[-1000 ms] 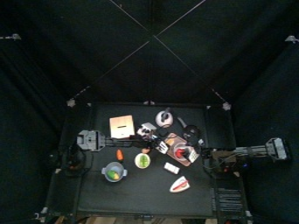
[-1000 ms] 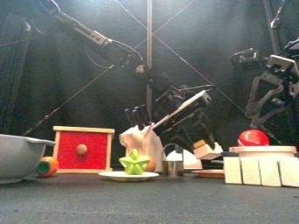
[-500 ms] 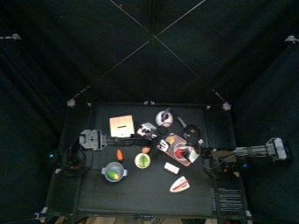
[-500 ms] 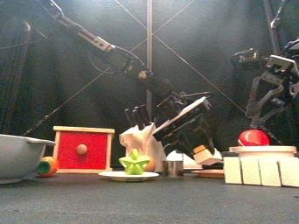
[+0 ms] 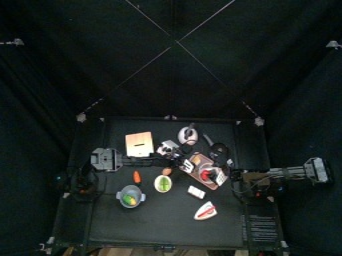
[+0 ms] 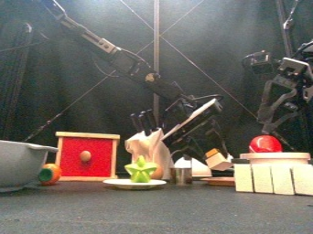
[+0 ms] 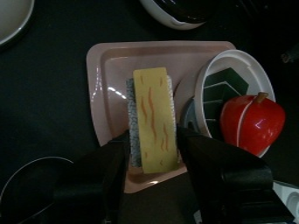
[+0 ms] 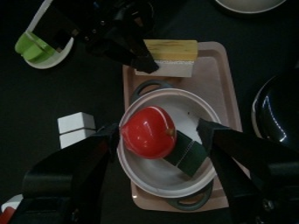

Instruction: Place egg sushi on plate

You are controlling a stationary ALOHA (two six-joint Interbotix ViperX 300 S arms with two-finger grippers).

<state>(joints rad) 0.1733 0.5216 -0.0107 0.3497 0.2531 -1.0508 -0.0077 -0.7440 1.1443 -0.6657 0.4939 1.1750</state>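
Note:
The egg sushi (image 7: 153,118), a yellow slab on white rice, is held tilted above the pale pink plate (image 7: 111,61). My left gripper (image 7: 152,156) grips the sushi's near end, one jaw on each side. The right wrist view shows the same egg sushi (image 8: 176,51) at the plate's (image 8: 219,79) far end, with the left gripper (image 8: 122,48) over it. My right gripper (image 8: 163,144) hangs open above a white bowl (image 8: 146,171) with a red ball on the same plate. From above, the plate (image 5: 201,162) sits mid-table.
A tan box (image 5: 138,144) lies at the back left and a grey bowl with green contents (image 5: 130,196) at the front left. In the front view stand a red box (image 6: 88,155), a green piece on a small dish (image 6: 142,171) and white blocks (image 6: 272,174).
The left jaws have spread a little wider around the egg sushi, which has come slightly lower over the plate. The right arm has not moved.

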